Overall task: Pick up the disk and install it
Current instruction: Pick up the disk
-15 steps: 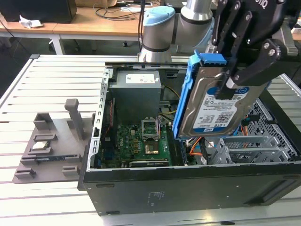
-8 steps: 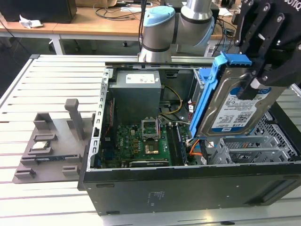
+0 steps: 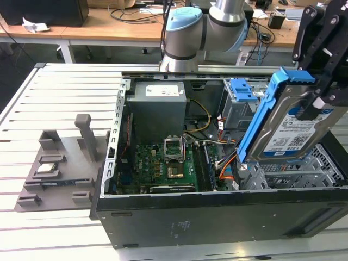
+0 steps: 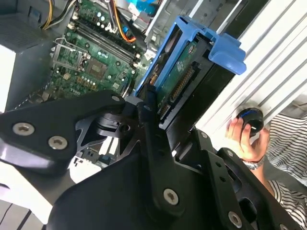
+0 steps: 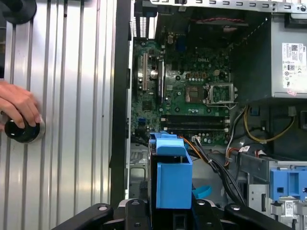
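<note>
Mid-carry, by the look of it: picked up, not yet installed. Grips the disk [image 3: 288,122] in the claw [image 3: 319,100], closed narrow across the 2 flat faces, with 1 finger lying over the white-and-blue label in the exterior view and the other pressed against the circuit-board side in the second wrist view. Holds it in the air, touching nothing else, over the open computer case [image 3: 217,217] and just above the perforated drive cage [image 3: 307,166], at the case's end towards the surface's [image 3: 65,92] edge on the exterior view's right. Tilted steeply, 1 blue rail [image 3: 261,109] running up the side that faces the motherboard [image 3: 168,163].

Seating it probably calls for levelling the disk, squaring both rails to the cage's guides, and steering clear of the orange and black cables [image 3: 225,163] bunched just beside the cage. Little slack for error, judging by how close the rail hangs to those cables.

Reaches from the robot arm [image 3: 201,27] at the surface's far edge, out over the case, with the black claw linkage slanting down onto the label. Looks down past the rail's end into the case in the first wrist view.

On the slatted surface beside the case, a person's hand [image 5: 19,108] resting on a round black knob [image 5: 21,130]. Near the surface's edge on the exterior view's left, a grey fixture tray [image 3: 54,168], well apart from the disk.
</note>
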